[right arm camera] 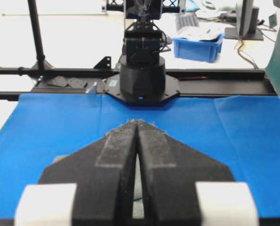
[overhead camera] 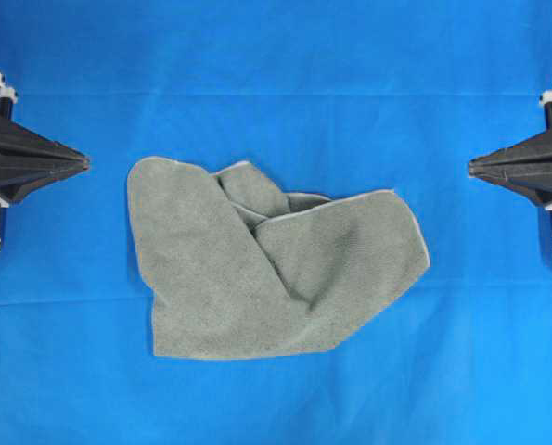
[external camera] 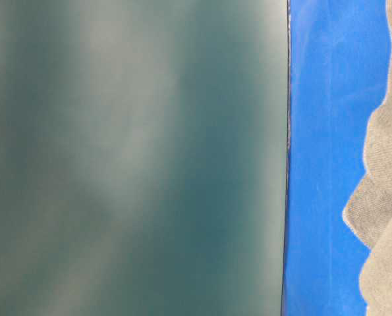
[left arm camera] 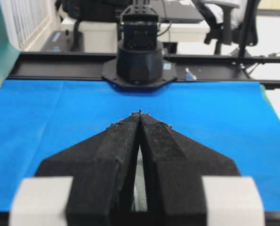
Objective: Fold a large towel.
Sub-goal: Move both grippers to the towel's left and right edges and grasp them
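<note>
The grey-green towel (overhead camera: 266, 269) lies crumpled on the blue table covering (overhead camera: 276, 93) at the middle, with folds bunched near its upper middle and a rounded corner at the upper left. Part of it shows at the right edge of the table-level view (external camera: 383, 197). My left gripper (overhead camera: 83, 164) is shut and empty at the left edge, apart from the towel. My right gripper (overhead camera: 472, 166) is shut and empty at the right edge, also apart from it. In the left wrist view (left arm camera: 140, 114) and the right wrist view (right arm camera: 138, 122) the jaws meet at their tips.
The opposite arm's black base stands at the far table edge in the left wrist view (left arm camera: 139, 61) and the right wrist view (right arm camera: 141, 80). A dark green panel (external camera: 136, 158) fills most of the table-level view. A blue bin (right arm camera: 198, 47) sits beyond the table.
</note>
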